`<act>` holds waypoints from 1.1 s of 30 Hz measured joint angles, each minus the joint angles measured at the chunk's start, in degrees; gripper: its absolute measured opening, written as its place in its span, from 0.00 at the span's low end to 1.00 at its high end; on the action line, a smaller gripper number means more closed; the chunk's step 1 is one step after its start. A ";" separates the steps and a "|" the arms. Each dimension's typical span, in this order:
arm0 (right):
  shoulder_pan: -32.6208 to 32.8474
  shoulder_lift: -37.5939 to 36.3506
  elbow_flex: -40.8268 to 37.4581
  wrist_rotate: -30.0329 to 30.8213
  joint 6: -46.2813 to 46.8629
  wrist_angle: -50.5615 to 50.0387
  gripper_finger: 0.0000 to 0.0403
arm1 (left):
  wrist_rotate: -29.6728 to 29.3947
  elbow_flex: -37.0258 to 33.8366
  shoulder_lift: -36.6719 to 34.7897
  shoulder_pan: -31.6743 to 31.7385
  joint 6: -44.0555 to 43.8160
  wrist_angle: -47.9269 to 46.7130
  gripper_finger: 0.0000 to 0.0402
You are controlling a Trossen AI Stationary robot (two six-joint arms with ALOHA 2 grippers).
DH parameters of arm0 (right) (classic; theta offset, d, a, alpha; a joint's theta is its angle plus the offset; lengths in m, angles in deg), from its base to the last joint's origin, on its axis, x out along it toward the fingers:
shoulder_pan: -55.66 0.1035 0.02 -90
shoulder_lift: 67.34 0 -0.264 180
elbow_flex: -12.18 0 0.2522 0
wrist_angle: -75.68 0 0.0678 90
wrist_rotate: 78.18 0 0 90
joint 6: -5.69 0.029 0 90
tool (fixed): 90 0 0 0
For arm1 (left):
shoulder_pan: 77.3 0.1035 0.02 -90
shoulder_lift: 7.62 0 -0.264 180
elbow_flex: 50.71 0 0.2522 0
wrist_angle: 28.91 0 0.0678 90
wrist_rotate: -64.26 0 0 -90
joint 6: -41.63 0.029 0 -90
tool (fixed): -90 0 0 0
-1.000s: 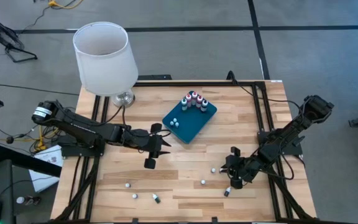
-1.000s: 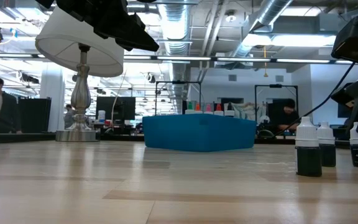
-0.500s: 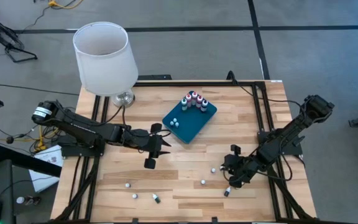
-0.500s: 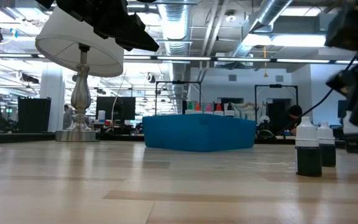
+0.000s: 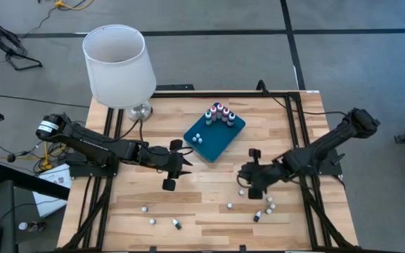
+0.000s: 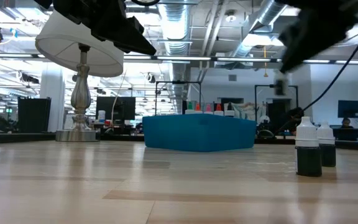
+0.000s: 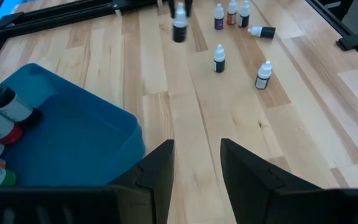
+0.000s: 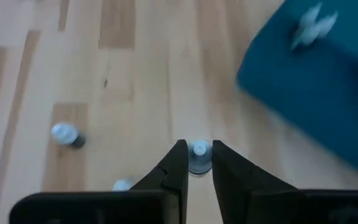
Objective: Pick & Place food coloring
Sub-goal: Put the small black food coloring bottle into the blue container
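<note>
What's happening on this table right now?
One of two robot arms is sorting tiny food coloring bottles into a teal tray. The right hand is shut on one small bottle and is carrying it above the wood, with the tray ahead of it. The left hand hangs open beside the tray, holding nothing. A cluster of bottles already stands in the tray's far corner, and several loose bottles remain on the tabletop.
</note>
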 joint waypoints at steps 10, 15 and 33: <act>-12.18 0.00 4.67 -0.74 -16.71 1.71 0.12 | 0.38 0.00 0.00 0.00 0.02 -0.81 0.31; -19.04 0.00 4.67 -5.37 -22.63 6.24 0.13 | 0.41 0.00 0.00 0.00 0.50 -0.81 0.31; -38.26 7.56 4.48 -23.35 -30.72 23.09 0.13 | 0.41 0.00 0.00 0.00 1.69 -0.62 0.31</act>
